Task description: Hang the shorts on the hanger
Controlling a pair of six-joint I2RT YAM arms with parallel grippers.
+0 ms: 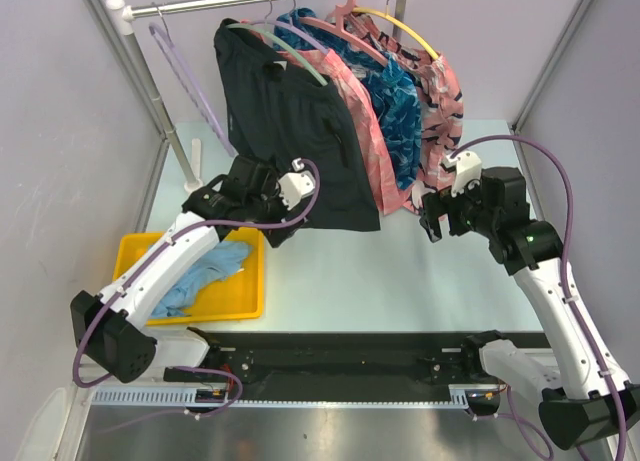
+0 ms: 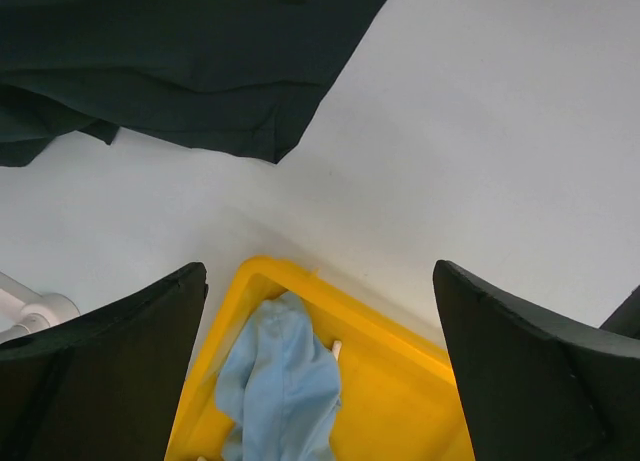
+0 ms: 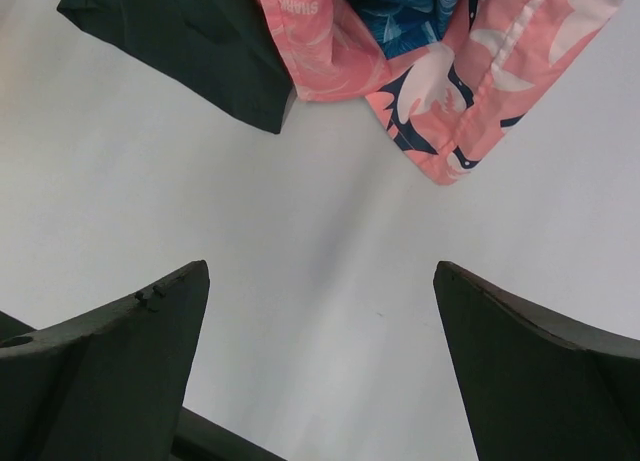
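While the left gripper and right gripper gape empty, sky-blue fabric shorts lie in a yellow plastic tray at eight o'clock, and hanging black cloth shorts flank the thin lavender plastic hanger.

Your near left: light-blue fabric shorts lie in yellow plastic tray | behind it, thin lavender plastic hanger hangs on metal rail, left end | black fabric shorts hang just right of it
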